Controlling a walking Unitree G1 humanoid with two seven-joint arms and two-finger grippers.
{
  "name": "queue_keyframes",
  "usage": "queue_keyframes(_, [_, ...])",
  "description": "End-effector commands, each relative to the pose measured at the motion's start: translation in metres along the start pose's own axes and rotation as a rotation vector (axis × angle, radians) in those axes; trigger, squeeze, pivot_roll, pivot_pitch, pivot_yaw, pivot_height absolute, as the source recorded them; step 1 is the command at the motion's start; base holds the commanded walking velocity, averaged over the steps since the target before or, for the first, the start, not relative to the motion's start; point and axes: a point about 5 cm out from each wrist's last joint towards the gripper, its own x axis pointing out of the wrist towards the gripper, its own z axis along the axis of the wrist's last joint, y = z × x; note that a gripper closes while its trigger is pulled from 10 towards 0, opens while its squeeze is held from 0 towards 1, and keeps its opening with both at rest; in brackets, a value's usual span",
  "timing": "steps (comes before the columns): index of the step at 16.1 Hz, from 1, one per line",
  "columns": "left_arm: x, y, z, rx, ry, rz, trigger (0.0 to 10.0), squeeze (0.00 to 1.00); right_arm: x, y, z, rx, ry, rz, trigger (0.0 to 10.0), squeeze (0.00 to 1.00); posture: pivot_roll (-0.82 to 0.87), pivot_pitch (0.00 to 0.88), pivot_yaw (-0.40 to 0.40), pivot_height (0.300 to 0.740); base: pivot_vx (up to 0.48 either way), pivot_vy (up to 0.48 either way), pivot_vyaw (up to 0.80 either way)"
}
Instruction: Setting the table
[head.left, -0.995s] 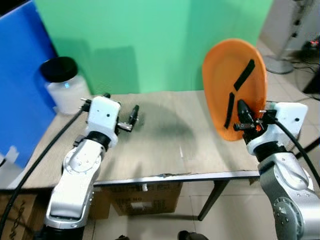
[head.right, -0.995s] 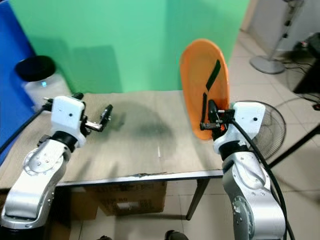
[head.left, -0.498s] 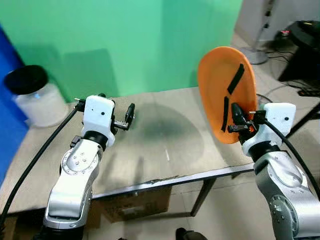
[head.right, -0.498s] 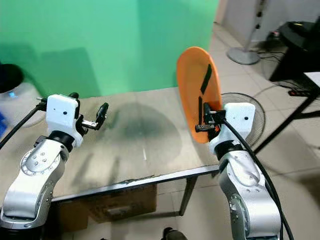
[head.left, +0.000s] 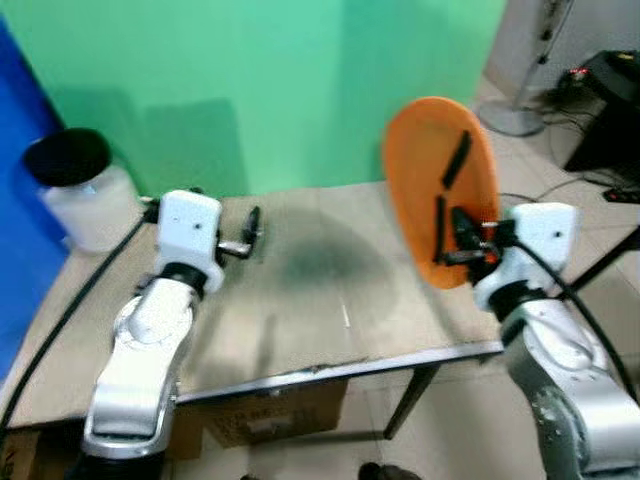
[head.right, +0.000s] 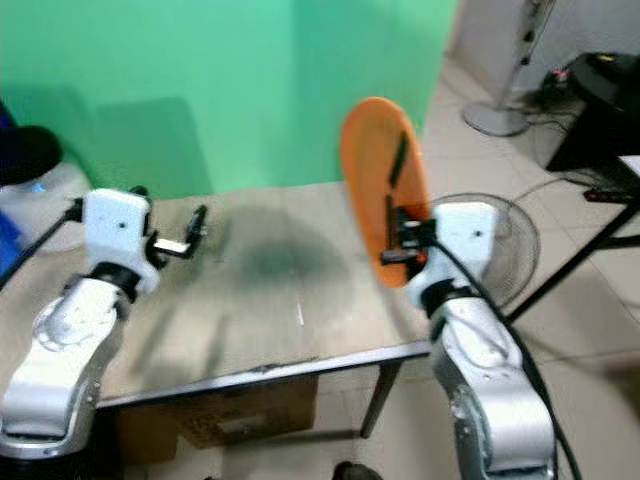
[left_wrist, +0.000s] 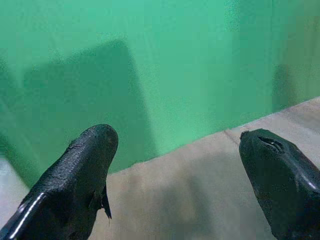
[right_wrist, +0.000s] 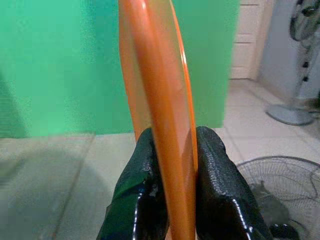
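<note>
An orange plate (head.left: 440, 190) stands on edge in the air above the right end of the wooden table (head.left: 320, 290). My right gripper (head.left: 450, 215) is shut on its lower rim. In the right wrist view the plate's rim (right_wrist: 160, 115) runs straight up between the two black fingers (right_wrist: 215, 185). My left gripper (head.left: 252, 228) hovers over the table's left part, open, with nothing between its fingers (left_wrist: 75, 180).
A green screen (head.left: 270, 90) stands behind the table, a blue panel (head.left: 20, 230) at the left. A white jar with a black lid (head.left: 75, 190) sits at the table's far left corner. A cardboard box (head.left: 270, 420) lies under the table. A floor fan (head.right: 490, 240) stands at the right.
The camera has swung, so the whole scene shifted in the frame. The plate stays upright in my right gripper and my left gripper stays open over the table.
</note>
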Motion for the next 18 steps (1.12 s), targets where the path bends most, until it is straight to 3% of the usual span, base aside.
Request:
queue_keyframes(1, [0.0002, -0.0052, 0.0041, 0.002, -0.009, -0.025, 10.0, 0.00, -0.0017, -0.0063, 0.0092, -0.011, -0.040, -0.027, 10.0, 0.00, 0.08, 0.000, 0.012, 0.740, 0.000, -0.259, -0.78])
queue_keyframes(18, [0.0040, -0.0071, 0.0025, 0.019, -0.001, -0.064, 10.0, 0.00, -0.0019, -0.0068, 0.0100, -0.005, -0.044, -0.069, 10.0, 0.00, 0.07, 0.000, 0.035, 0.740, 0.000, -0.260, -0.77])
